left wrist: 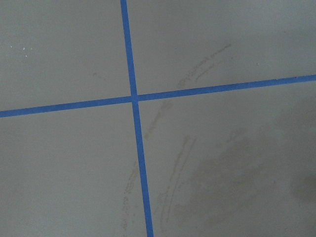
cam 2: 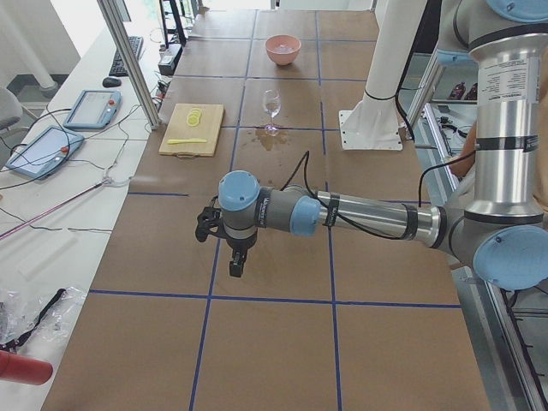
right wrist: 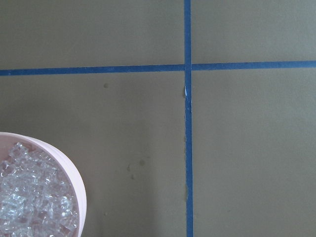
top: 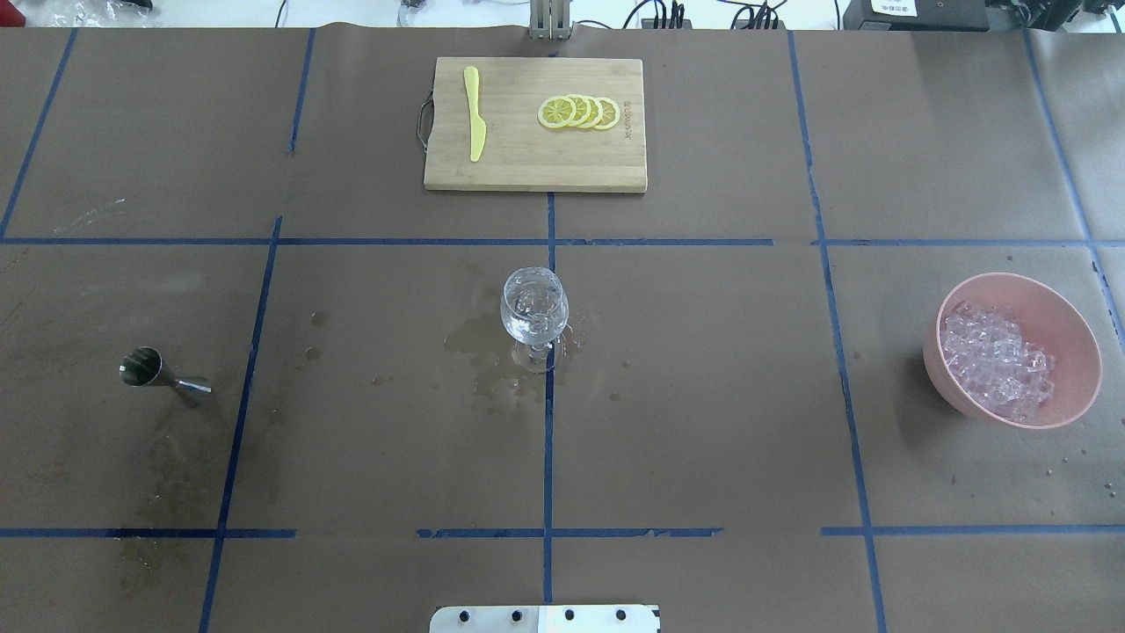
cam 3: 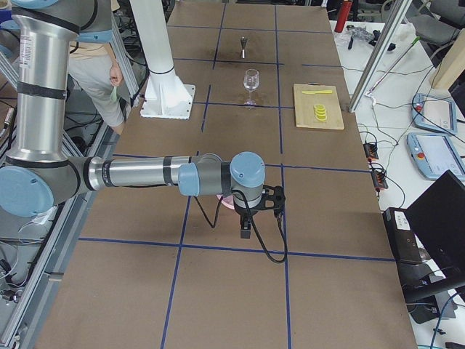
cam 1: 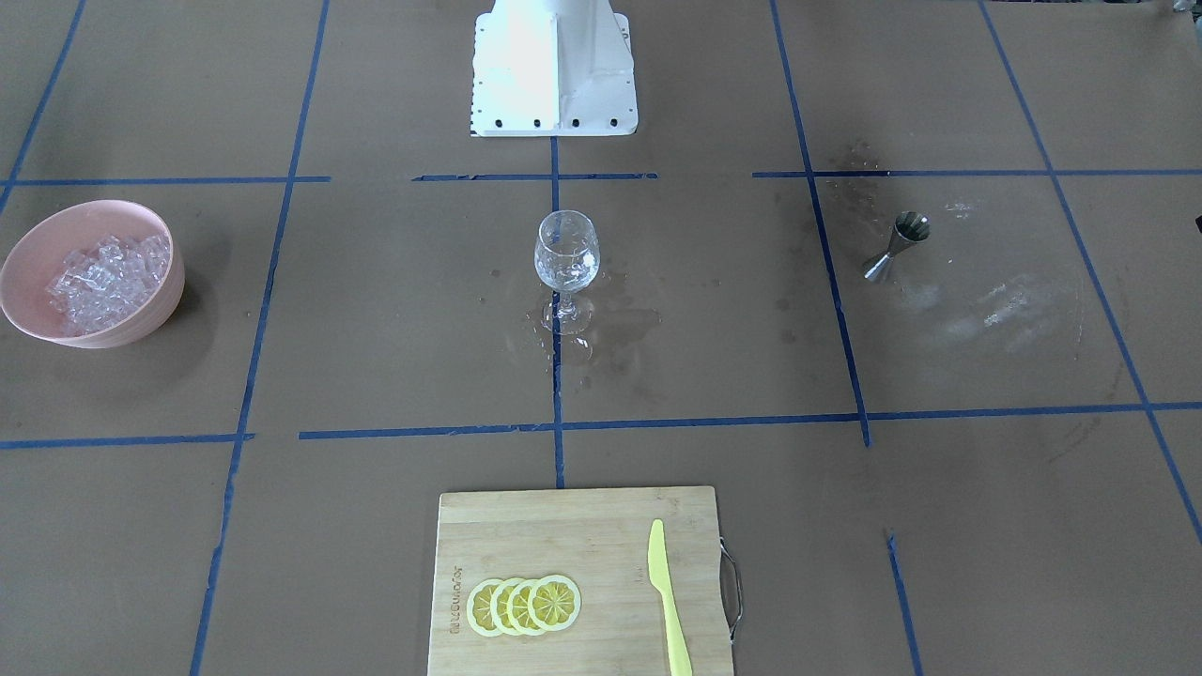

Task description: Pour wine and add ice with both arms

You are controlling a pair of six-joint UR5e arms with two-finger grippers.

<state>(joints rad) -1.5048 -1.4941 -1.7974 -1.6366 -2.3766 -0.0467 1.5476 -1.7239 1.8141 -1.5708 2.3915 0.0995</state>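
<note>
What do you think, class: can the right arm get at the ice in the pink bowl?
Probably yes: the right arm hangs near the pink bowl, the ice lies uncovered, and nothing stands between.

Surface (left wrist: 59, 49): flat grey-brown paper fills the whole view.
Long tape line (left wrist: 139, 163): blue, runs from the top edge to the bottom edge, leaning slightly right as it goes down.
Cross tape line (left wrist: 222, 89): blue, runs from the left edge to the right edge, rising toward the right.
Crossing (left wrist: 134, 98): the two lines meet left of centre, in the upper half.
Scuff marks (left wrist: 173, 168): faint curved arcs right of the long line, above and below the cross line.
Stain (left wrist: 237, 168): darker blotch in the lower right quarter.
Specks (left wrist: 24, 48): tiny white dots, upper left.
</note>
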